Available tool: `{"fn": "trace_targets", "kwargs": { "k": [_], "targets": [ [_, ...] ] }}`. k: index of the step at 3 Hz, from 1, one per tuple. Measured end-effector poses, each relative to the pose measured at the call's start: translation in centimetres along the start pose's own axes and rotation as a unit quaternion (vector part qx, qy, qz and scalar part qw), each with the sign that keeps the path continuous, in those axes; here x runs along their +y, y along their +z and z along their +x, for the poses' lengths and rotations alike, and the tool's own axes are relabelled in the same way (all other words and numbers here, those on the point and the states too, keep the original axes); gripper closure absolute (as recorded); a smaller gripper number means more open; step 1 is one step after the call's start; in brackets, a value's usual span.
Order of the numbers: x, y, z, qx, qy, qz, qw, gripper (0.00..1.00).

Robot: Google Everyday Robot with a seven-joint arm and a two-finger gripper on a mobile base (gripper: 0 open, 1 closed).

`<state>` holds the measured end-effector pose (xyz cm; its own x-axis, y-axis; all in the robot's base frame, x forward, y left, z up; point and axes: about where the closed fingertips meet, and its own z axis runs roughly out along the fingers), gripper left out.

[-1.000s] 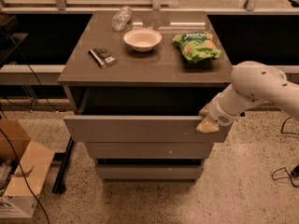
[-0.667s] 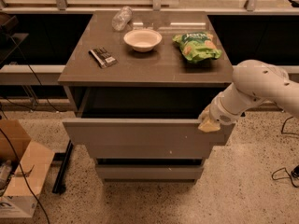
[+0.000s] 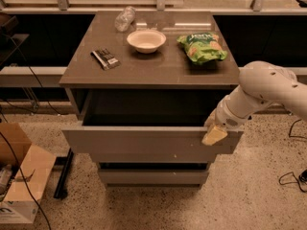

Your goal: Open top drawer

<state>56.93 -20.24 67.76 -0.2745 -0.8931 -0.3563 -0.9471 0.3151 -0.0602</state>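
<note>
The top drawer [image 3: 144,142] is the widest grey, handleless front and stands pulled well out from under the brown counter top [image 3: 153,63], its dark inside showing. Below it sit a narrower drawer front [image 3: 148,156] and the narrowest one [image 3: 153,176]. My gripper [image 3: 214,132] hangs on the white arm [image 3: 264,92] at the right end of the top drawer's front edge, its tan fingertip over the rim.
On the counter lie a white bowl [image 3: 146,40], a green chip bag [image 3: 201,47], a dark snack bar [image 3: 105,59] and a clear plastic bottle [image 3: 123,18]. A cardboard box [image 3: 19,181] and cables are on the floor at left; a cable [image 3: 292,176] lies at right.
The top drawer has come a little further out toward the camera, and my gripper has opened wider, staying nearly in place.
</note>
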Motion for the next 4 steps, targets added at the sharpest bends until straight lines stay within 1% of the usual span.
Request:
{"fn": "trace_targets", "kwargs": {
  "k": [1, 2, 3, 4],
  "targets": [
    [0.0, 0.0, 0.0, 0.0, 0.0, 0.0, 1.0, 0.07],
    [1.0, -0.1, -0.2, 0.027, -0.032, -0.006, 0.9991, 0.0],
    [2.1, 1.0, 0.6, 0.047, -0.041, -0.031, 0.9976, 0.0],
    [3.5, 2.7, 1.9, 0.055, -0.043, -0.078, 0.9945, 0.18]
  ]
}}
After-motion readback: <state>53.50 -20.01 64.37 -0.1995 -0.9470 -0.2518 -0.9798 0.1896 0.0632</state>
